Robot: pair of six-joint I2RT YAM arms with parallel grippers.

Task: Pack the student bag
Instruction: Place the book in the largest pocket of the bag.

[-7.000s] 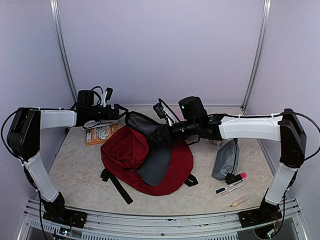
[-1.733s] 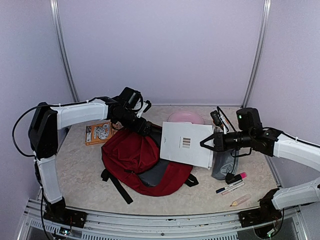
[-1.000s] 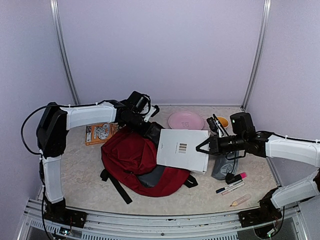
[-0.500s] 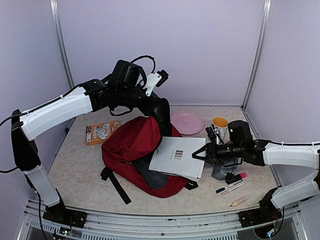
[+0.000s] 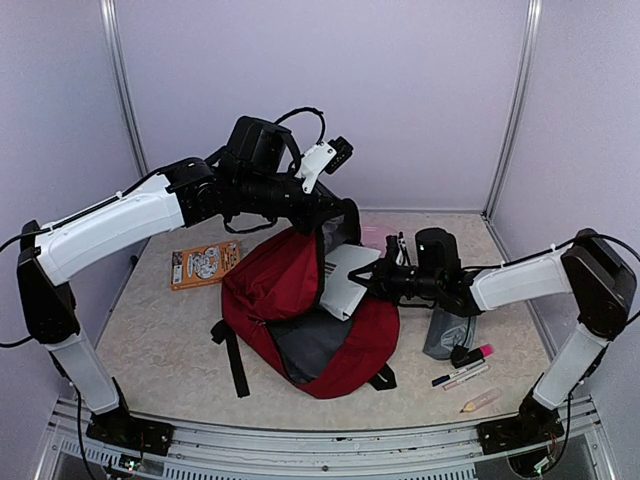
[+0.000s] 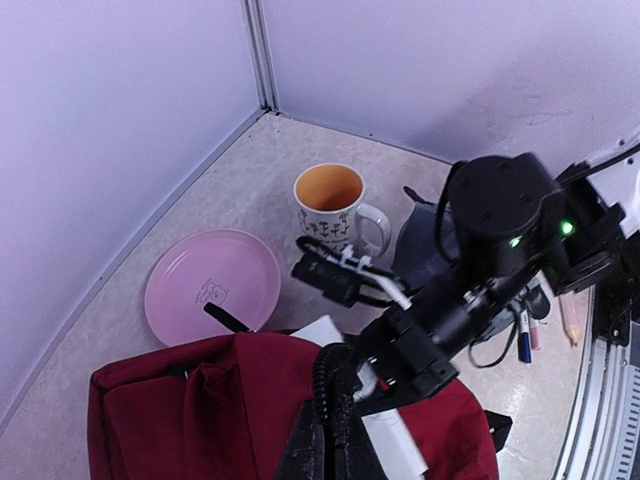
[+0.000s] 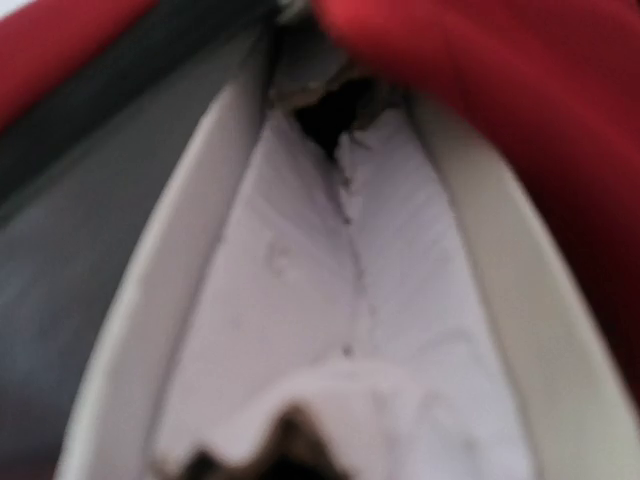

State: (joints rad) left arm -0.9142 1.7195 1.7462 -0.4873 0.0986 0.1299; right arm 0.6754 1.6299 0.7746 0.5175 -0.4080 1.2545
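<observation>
Backpack update: student bag [image 5: 300,320] sits mid-tabletop [image 5: 160,330], top edge pinched tight in the left tool [image 5: 332,212] and held up so the mouth gapes. Right tool [image 5: 370,279] is clamped on a white booklet [image 5: 340,282], which is partway inside the grey-lined opening. Mug [image 6: 330,205] and pink plate [image 6: 212,285] sit behind.

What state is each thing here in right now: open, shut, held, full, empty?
Bag: open, mouth held up.
Booklet: partway into the bag's mouth.
Left fingers: shut on the bag's rim.
Right fingers: shut on the booklet.
Mug: upright, looks empty.
Plate: flat, nothing on it.
</observation>
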